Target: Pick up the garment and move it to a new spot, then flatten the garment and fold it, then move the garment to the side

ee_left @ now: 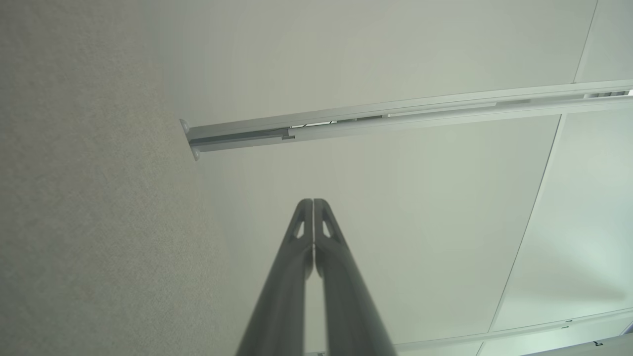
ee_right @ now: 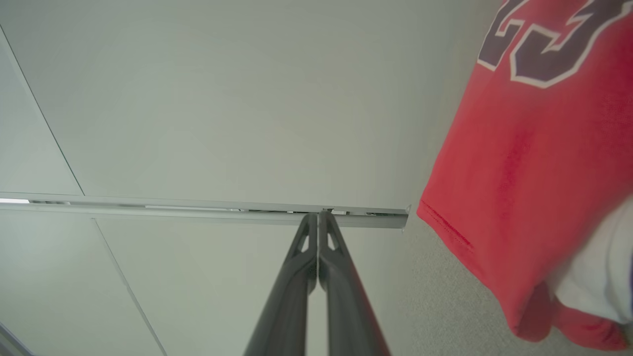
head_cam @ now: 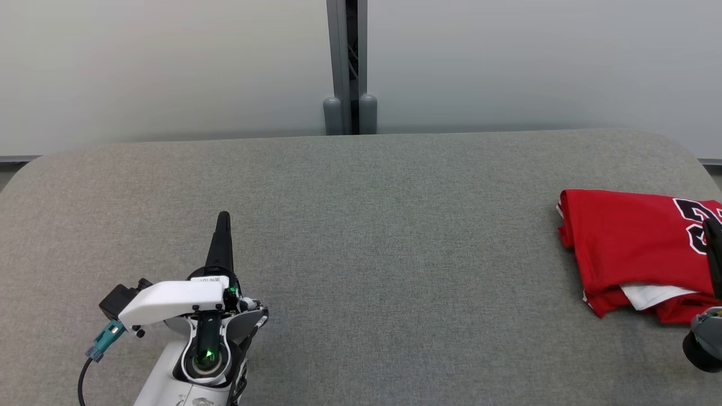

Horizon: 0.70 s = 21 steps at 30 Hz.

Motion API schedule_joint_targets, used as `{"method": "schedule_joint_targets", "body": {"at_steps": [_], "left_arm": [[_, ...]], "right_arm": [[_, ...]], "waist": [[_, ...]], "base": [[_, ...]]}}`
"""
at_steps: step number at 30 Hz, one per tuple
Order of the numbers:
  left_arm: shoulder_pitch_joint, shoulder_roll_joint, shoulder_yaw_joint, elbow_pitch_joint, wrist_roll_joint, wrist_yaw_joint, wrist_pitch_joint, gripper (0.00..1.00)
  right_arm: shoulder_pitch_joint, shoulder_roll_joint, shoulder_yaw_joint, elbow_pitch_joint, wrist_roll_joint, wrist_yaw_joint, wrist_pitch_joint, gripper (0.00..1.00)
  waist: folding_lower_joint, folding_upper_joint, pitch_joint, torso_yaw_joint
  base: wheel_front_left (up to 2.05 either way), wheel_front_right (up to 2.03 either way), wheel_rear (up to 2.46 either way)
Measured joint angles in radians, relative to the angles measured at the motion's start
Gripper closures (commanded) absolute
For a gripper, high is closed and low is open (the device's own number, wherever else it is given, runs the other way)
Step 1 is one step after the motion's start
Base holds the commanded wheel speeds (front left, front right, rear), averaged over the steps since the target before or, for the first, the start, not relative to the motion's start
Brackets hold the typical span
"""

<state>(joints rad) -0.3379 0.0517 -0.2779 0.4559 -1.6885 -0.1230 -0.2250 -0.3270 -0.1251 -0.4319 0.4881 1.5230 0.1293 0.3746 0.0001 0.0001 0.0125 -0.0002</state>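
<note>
1. The garment (head_cam: 626,242) lies folded at three o'clock on the tabletop (head_cam: 366,225), seemingly already set aside.
2. The left pincer (head_cam: 224,217), at eight o'clock, is fully closed and empty; the right pincer (ee_right: 317,217) likewise, just beside the garment.
3. Lift the right pincer straight up so no fold snags.

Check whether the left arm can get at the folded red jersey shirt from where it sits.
Probably not without repositioning. Nothing lies on the grey fabric surface between them, but the left gripper, shut, sits near left while the folded red jersey shirt lies far right, next to the right gripper.
</note>
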Motion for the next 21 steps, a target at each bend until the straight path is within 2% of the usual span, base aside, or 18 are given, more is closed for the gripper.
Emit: {"method": "schedule_joint_targets", "body": {"at_steps": [5,21], "left_arm": [[-0.015,-0.004,-0.001,0.007,-0.03,-0.008,0.0,1.0],[-0.016,-0.004,-0.002,0.007,-0.03,-0.008,0.0,1.0]], "right_arm": [[-0.013,-0.002,-0.008,0.009,0.03,0.0,0.012,1.0],[-0.013,-0.003,-0.007,0.01,0.033,0.0,0.012,1.0]], "waist": [[0.0,0.0,-0.001,0.0],[0.0,-0.0001,-0.001,0.0]], "base": [[0.0,0.0,0.0],[0.0,0.0,0.0]]}}
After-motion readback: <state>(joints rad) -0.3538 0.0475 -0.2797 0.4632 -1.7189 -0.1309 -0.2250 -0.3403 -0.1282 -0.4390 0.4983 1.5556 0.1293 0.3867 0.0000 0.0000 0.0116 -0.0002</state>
